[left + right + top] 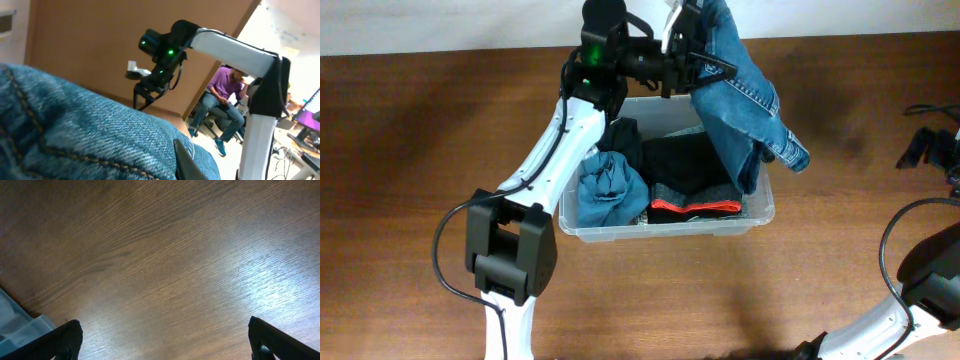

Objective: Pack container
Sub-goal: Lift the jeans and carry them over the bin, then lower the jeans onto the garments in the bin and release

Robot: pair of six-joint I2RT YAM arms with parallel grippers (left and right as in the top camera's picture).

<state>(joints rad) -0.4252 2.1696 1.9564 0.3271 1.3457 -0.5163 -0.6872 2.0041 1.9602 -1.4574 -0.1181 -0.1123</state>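
The container [665,232], a clear plastic bin, sits mid-table with folded clothes in it: a blue garment [610,190], a black one [685,160] and a red-edged one [695,208]. Above its far right corner my left gripper [692,48] is shut on a pair of blue jeans [745,95], which hang down over the bin's right side. In the left wrist view the jeans [75,130] fill the lower frame beside one dark finger [187,162]. My right gripper [165,335] stands open and empty over bare wood, and it shows at the table's far right [928,147].
The wooden table [420,150] stretches left and right of the bin. The left arm [555,150] reaches from the front edge past the bin's left side. A pale translucent corner [20,325] shows at the lower left of the right wrist view.
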